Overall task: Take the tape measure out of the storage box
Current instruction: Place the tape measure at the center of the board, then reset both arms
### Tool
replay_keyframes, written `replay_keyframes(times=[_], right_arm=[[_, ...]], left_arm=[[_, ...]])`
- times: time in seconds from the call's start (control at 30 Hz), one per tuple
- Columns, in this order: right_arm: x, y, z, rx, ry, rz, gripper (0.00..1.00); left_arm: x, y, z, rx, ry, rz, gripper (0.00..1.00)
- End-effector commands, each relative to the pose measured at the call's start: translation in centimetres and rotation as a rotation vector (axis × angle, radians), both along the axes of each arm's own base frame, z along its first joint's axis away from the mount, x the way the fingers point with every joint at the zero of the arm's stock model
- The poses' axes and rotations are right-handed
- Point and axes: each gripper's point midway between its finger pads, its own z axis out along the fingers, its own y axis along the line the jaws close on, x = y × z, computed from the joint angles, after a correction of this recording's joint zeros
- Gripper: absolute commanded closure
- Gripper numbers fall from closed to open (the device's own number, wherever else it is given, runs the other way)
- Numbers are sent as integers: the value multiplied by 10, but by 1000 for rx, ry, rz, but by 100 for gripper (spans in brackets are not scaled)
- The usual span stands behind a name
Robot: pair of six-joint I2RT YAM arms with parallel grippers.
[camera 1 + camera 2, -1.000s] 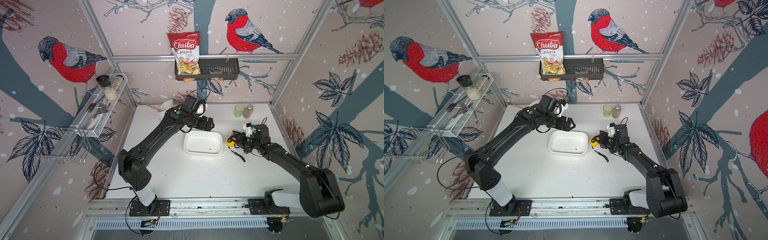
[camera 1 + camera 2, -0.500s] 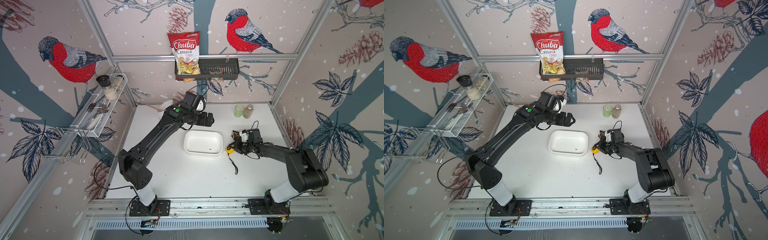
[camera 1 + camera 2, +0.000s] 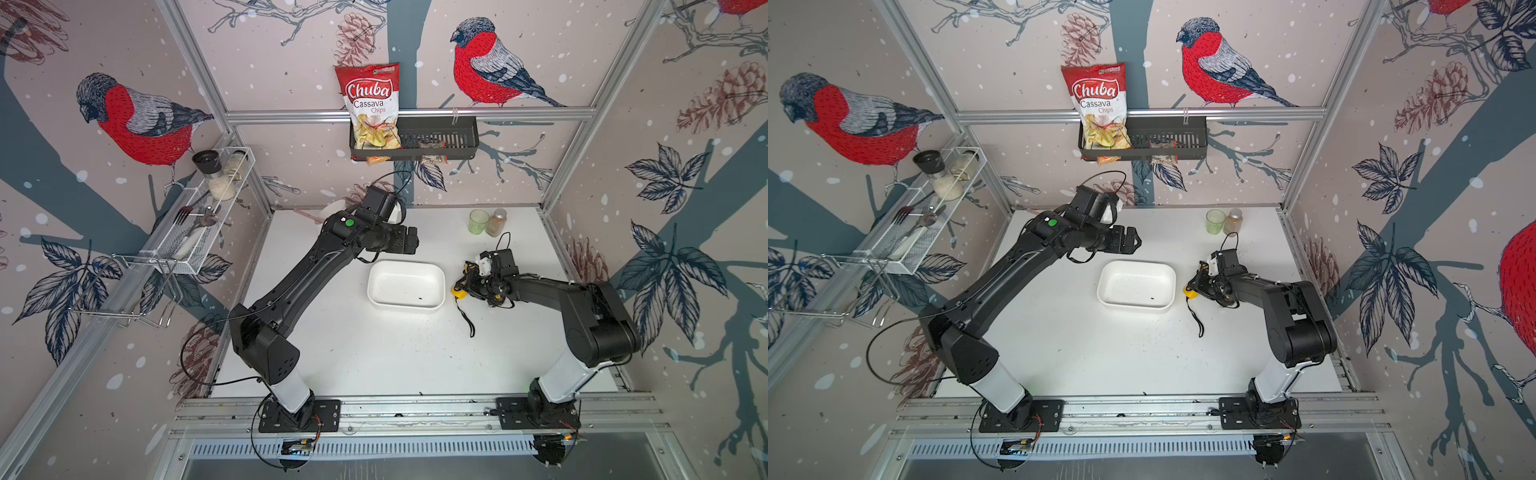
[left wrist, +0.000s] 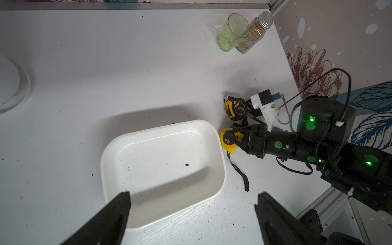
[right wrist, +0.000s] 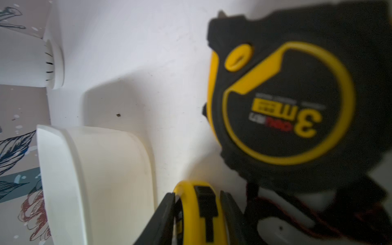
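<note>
The white storage box point(image 3: 405, 305) point(image 4: 222, 169) holds only dark crumbs. Just outside its right end a yellow tape measure point(image 4: 228, 141) point(image 5: 199, 212) rests on the table, its black strap point(image 3: 465, 318) trailing toward the front. My right gripper point(image 3: 459, 289) point(image 5: 197, 194) straddles it, jaws slightly open with a slim gap on each side. A second, black-and-yellow tape measure point(image 4: 236, 108) point(image 5: 286, 106) lies close behind. My left gripper point(image 3: 411, 243) point(image 4: 193, 200) hovers open and empty above the box's far left edge.
A green cup point(image 3: 478, 221) and a spice jar point(image 3: 496, 222) stand at the back right. A tall white cup point(image 4: 10, 84) is at the back left, behind the left arm. A black basket point(image 3: 436, 139) with a chips bag hangs on the back wall.
My right arm has come down and set the yellow tape measure on the table beside the box, and its jaws have eased apart. The left gripper drifted slightly back.
</note>
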Motion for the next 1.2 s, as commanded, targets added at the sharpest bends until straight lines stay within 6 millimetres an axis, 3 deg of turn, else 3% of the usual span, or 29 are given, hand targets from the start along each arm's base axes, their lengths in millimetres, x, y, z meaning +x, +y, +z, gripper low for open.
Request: replay_keyframes(times=[0.0, 0.23, 0.43, 0.63, 0.77, 0.93, 1.0, 1.07, 1.17], right_arm=[[-13, -11, -14, -71, 48, -6, 54], [-27, -19, -17, -100, 63, -27, 32], [-24, -23, -5, -119, 17, -45, 10], [-16, -22, 16, -142, -32, -29, 5], [-12, -17, 42, -138, -83, -7, 1], [-4, -14, 90, -123, -210, 6, 0], [3, -19, 112, -148, -294, -3, 0], [14, -31, 129, -219, -396, -38, 0], [32, -67, 140, -376, -537, -148, 0]], left_arm=[[1, 7, -1, 19, 0, 22, 4], [5, 19, -10, 50, 12, 64, 4], [7, 32, -23, 77, 22, 108, 4], [9, 40, -27, 72, 19, 135, 4], [13, 52, -26, 85, 0, 172, 4], [24, 92, -19, 137, -82, 300, 4], [31, 118, -15, 166, -146, 376, 4], [37, 145, -14, 190, -219, 457, 4], [39, 196, -19, 252, -363, 624, 4]])
